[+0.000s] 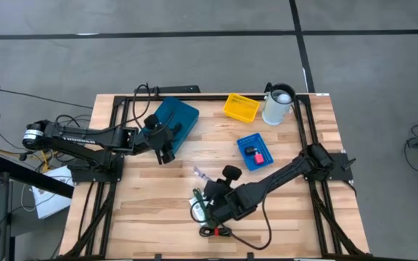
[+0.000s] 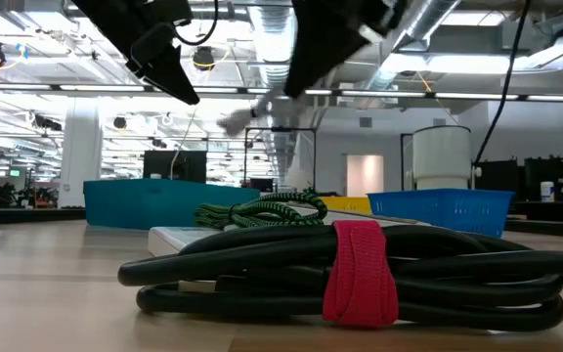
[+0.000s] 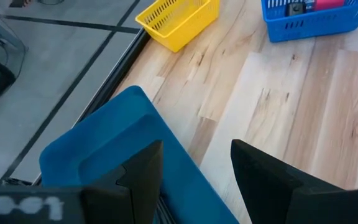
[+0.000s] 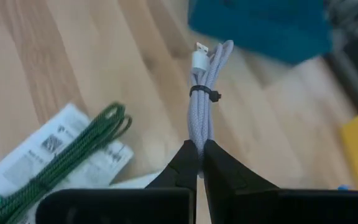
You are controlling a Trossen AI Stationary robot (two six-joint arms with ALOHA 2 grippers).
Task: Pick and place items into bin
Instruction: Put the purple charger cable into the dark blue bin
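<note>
My right gripper [image 4: 197,149] is shut on a pale lilac cable bundle [image 4: 205,93], tied with a black tie and ending in a plug [image 4: 199,59]. In the high view it hangs above the table's near middle [image 1: 203,181]. Just below it a green cord [image 4: 73,155] lies on white printed cards [image 4: 39,155]. A black cable coil with a red strap [image 2: 360,279] lies near the front edge. My left gripper [image 3: 194,180] stands open above the teal bin's [image 1: 174,119] near corner, holding nothing. My right gripper pinches the lilac cable bundle at its looped end [image 4: 197,135] between the two fingers. The fingers slant down from the table's near right side, and the bundle sticks out ahead of them along their line. It is lifted clear of the table, plug end farthest out.
A blue basket [image 1: 255,151] holding a red-pink piece stands right of centre. A yellow basket [image 1: 240,107] and a white jug [image 1: 278,104] stand at the far right. Bare wood lies between the teal bin and the blue basket.
</note>
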